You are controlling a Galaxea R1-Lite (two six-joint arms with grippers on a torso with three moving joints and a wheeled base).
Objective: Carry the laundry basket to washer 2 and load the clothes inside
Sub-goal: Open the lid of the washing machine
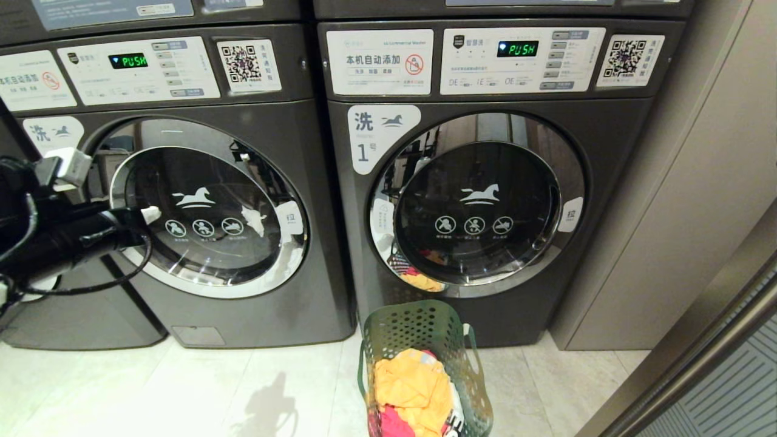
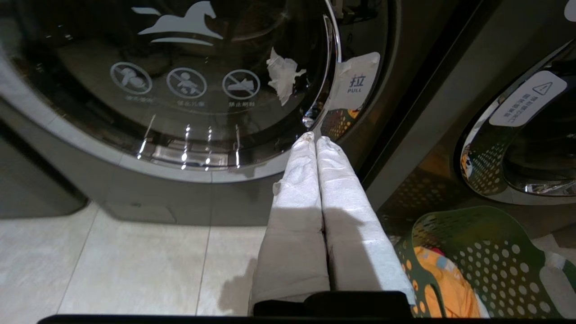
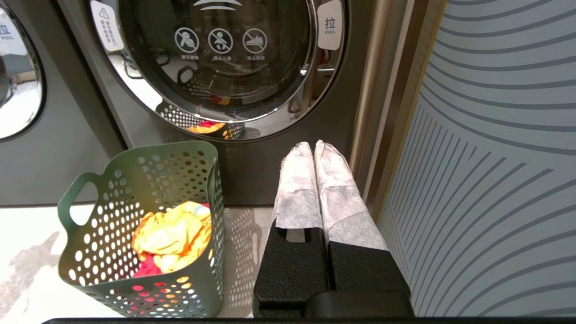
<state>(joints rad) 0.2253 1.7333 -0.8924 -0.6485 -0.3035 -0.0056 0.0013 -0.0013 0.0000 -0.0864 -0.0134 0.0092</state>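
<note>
Left gripper (image 1: 150, 213) raised before washer 2 (image 1: 206, 206), fingers (image 2: 310, 180) pressed together, empty, tips still well short of the door. Door of that washer shut, torn sticker (image 2: 281, 74) on the glass. Further right, laundry basket (image 1: 425, 340) on the floor before washer 1 (image 1: 479, 200), clothes (image 1: 413, 388) inside. Right gripper (image 3: 315, 148) low beside the basket, fingers closed on nothing. Judged early: carrying roughly done, though parked nearer washer 1; door opening and loading all left.

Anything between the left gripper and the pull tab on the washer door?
Nothing. In the left wrist view the shut left gripper points at the pull tab, with only open air between.
</note>
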